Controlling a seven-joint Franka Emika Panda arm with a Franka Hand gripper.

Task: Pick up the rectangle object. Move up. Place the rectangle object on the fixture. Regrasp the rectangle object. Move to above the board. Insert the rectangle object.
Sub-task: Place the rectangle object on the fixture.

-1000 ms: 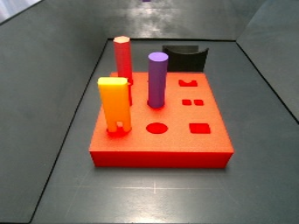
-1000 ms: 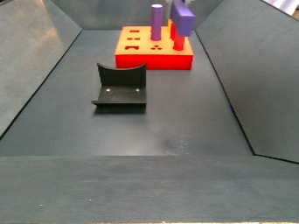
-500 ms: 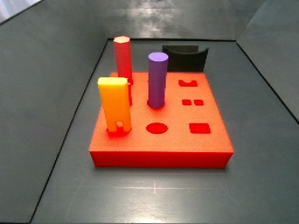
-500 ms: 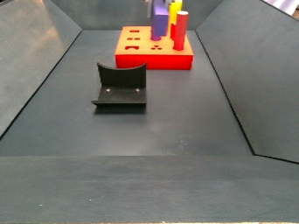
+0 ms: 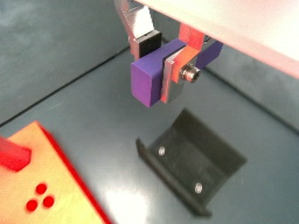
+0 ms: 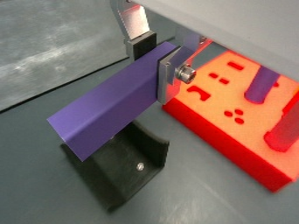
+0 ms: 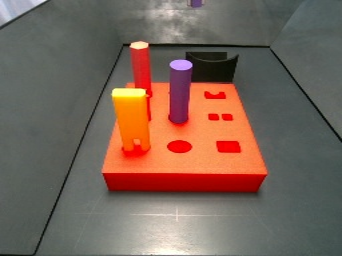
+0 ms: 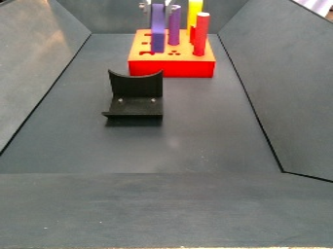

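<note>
My gripper is shut on the rectangle object, a purple square-edged bar, and holds it in the air. In a wrist view the bar runs long and level over the fixture. The fixture is black and lies below the bar, apart from it. In a side view the bar hangs high, above and beyond the fixture, in front of the board. In a side view only the bar's tip shows at the top edge. The red-orange board has shaped holes.
On the board stand a purple cylinder, a red cylinder and a yellow-orange peg. The fixture sits just behind the board. Sloping grey walls enclose the dark floor.
The held purple bar has moved off the board's pegs towards the fixture, leftwards in a side view. The board, pegs and fixture have not moved.
</note>
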